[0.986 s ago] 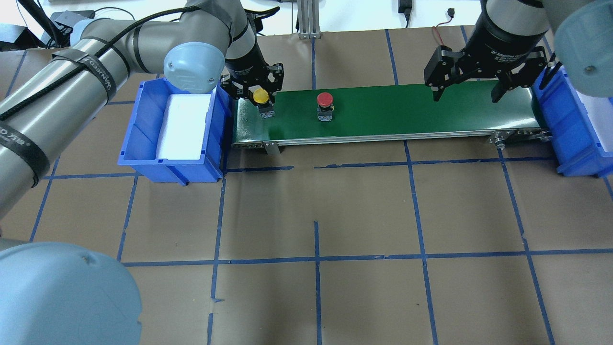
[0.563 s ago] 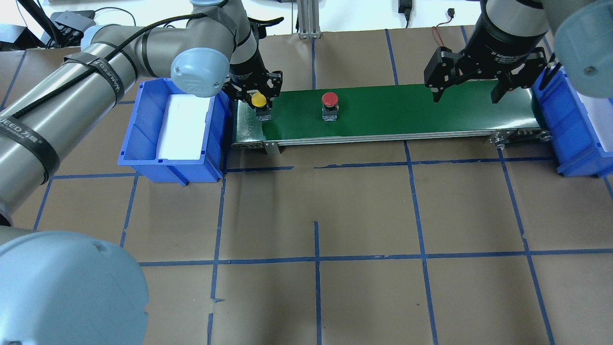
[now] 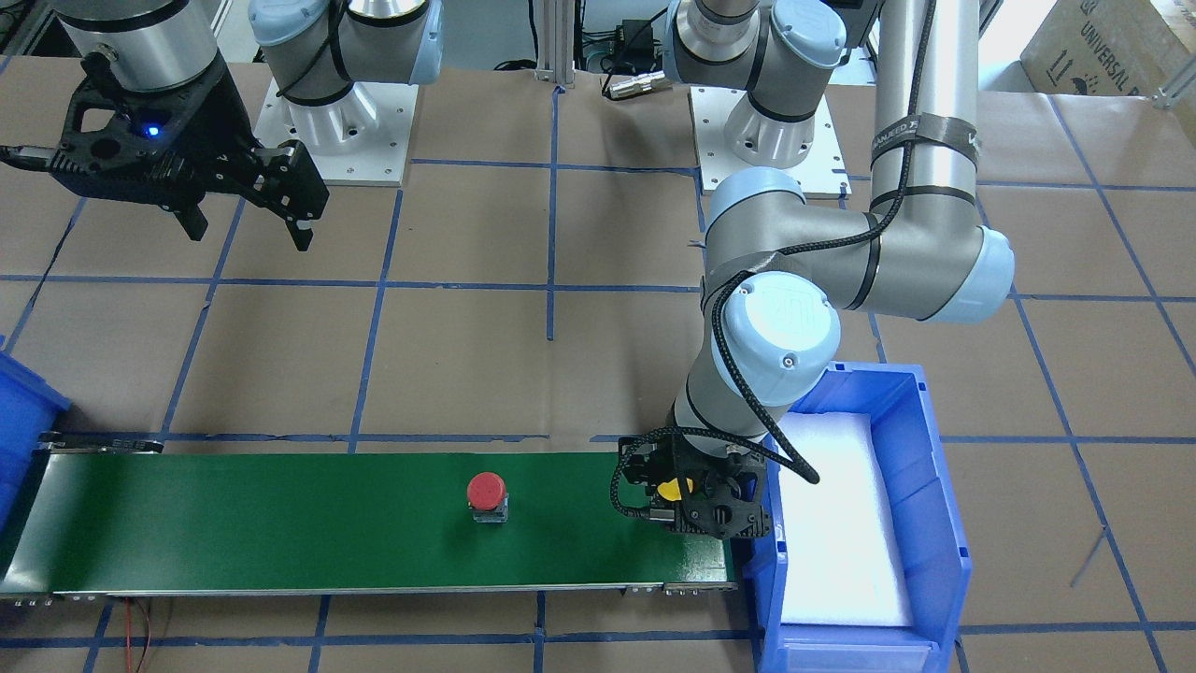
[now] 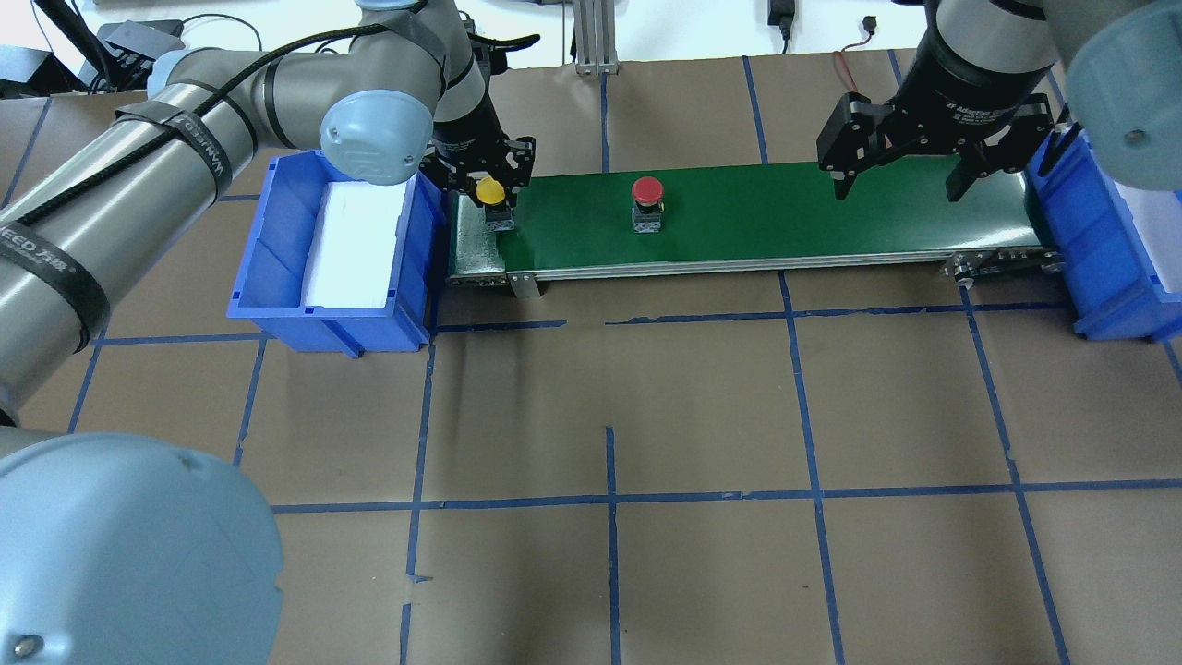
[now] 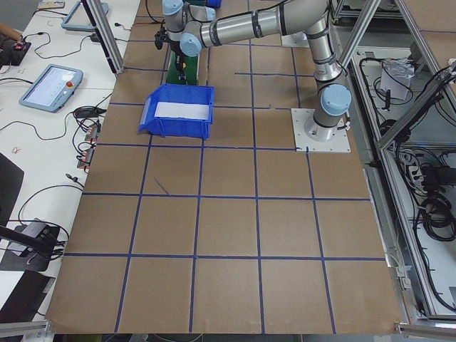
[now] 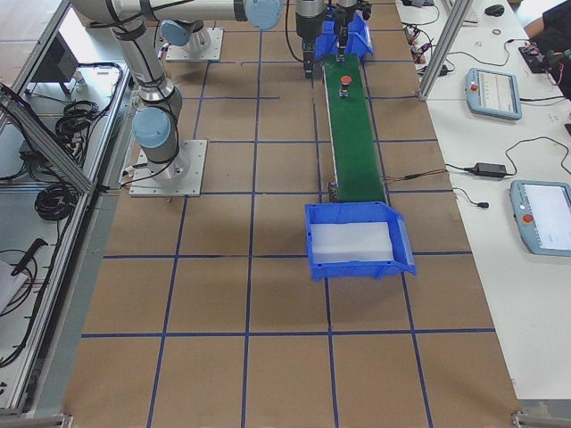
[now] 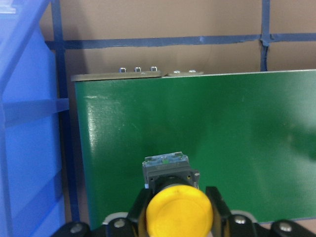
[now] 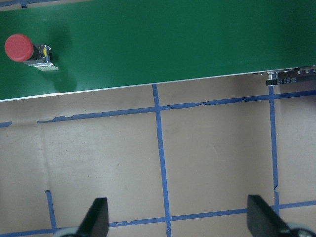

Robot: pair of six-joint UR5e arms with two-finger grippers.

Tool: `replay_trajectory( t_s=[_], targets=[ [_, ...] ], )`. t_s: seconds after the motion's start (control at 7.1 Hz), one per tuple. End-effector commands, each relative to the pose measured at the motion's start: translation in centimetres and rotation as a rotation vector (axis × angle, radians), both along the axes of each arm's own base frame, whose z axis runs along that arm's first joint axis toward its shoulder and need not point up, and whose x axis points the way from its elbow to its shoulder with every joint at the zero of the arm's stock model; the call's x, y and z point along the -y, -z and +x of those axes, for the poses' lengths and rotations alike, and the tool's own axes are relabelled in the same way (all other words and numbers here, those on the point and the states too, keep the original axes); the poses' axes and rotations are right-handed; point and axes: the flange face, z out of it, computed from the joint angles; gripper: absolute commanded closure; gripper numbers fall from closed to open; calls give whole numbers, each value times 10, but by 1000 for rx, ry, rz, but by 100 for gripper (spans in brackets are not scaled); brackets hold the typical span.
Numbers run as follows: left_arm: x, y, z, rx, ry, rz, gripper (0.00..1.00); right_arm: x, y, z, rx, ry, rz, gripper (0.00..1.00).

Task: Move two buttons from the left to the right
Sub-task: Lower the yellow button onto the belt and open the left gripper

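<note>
The yellow button (image 4: 489, 191) is held between the fingers of my left gripper (image 4: 491, 201), just above the left end of the green conveyor belt (image 4: 785, 217). In the left wrist view the yellow button (image 7: 180, 212) sits between the two fingers with its base toward the belt (image 7: 222, 128). The red button (image 4: 647, 190) stands upright and free on the belt, right of the yellow one; it also shows in the front view (image 3: 487, 490) and the right wrist view (image 8: 19, 48). My right gripper (image 4: 898, 189) is open and empty above the table beside the belt.
A blue bin (image 4: 277, 268) with a white foam liner stands at the belt's left end, close to my left gripper. A second blue bin (image 4: 1099, 259) stands at the belt's right end. Brown paper with blue tape lines covers the table (image 4: 609, 416).
My left gripper has moved a little left toward the bin with the yellow button in it. The red button has travelled right along the belt. The right gripper has stayed put.
</note>
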Motion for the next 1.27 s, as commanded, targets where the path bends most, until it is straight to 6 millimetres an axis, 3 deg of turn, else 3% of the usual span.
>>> replay_trajectory(
  t_s=[0.0,0.28,0.42,0.7,0.84,0.99,1.13],
  targets=[
    [-1,5,3,1,-2,10,22,0,0,1,0,-2,-1,0],
    [1,-6,3,-2,2,-10,3,0,0,1,-1,-2,1,0],
    [-3,-26,5,-9,3,-38,1,0,0,1,-1,-2,1,0],
    [-37,-80,13,3,6,-59,0,0,1,1,-1,-2,1,0],
    [-49,-115,44,3,-39,-56,0,0,-2,2,8,-1,-7,0],
    [-78,-154,79,9,-73,-15,0,1,-1,2,10,-3,-2,0],
    [-109,-185,95,18,-73,17,0,0,-1,3,11,-3,-4,0]
  ],
)
